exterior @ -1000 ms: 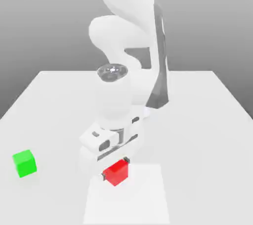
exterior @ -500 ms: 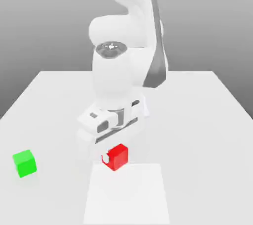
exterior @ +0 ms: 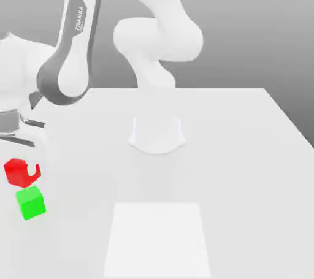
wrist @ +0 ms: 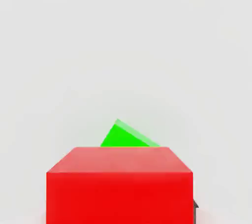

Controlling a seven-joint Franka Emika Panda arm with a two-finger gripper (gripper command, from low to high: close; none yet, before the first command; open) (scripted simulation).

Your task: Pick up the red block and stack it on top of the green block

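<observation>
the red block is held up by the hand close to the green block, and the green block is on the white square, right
The green block is not on the white square; the exterior view shows it on the grey table, off to that view's left. The rest is right.

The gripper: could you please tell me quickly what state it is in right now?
Gripper: closed on the red block, holding it up near the green block.
</observation>
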